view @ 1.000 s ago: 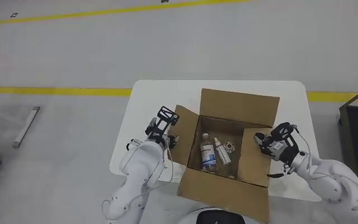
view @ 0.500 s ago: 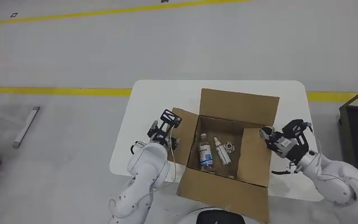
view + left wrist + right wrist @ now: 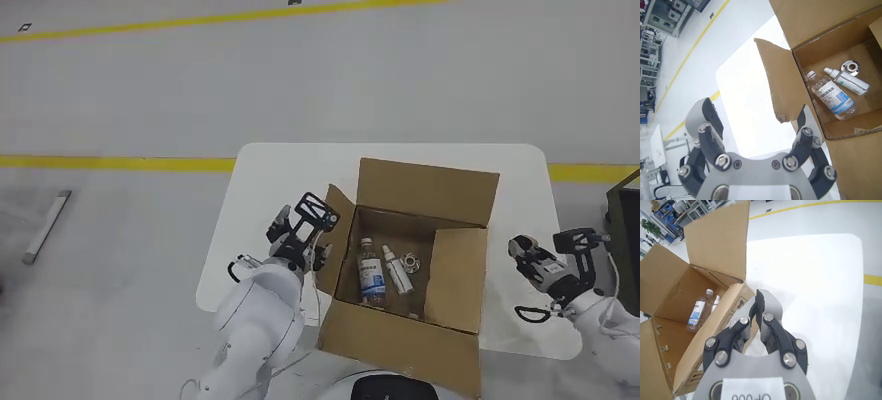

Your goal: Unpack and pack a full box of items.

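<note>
An open cardboard box (image 3: 428, 196) stands on the white table (image 3: 280, 180). Inside lie a clear bottle (image 3: 371, 275) (image 3: 831, 94) (image 3: 696, 311) with a blue-white label, a small white spray bottle (image 3: 397, 270) (image 3: 846, 80) and a metal flange ring (image 3: 410, 264) (image 3: 850, 67). My left gripper (image 3: 318, 212) (image 3: 755, 108) is open at the box's left flap (image 3: 772, 79), whose torn corner sits just inside one finger (image 3: 802, 117). My right gripper (image 3: 520, 247) (image 3: 757, 306) is shut on nothing, over bare table to the right of the box's inward-folded right flap (image 3: 455, 275).
The box's far flap (image 3: 719, 239) stands up and its near flap (image 3: 400, 345) hangs toward the table's front edge. Bare table lies left and right of the box. A dark frame (image 3: 625, 220) stands off the table's right side.
My right gripper has drawn back to the right, away from the right flap. My left gripper has moved right against the left flap, which now stands steeper.
</note>
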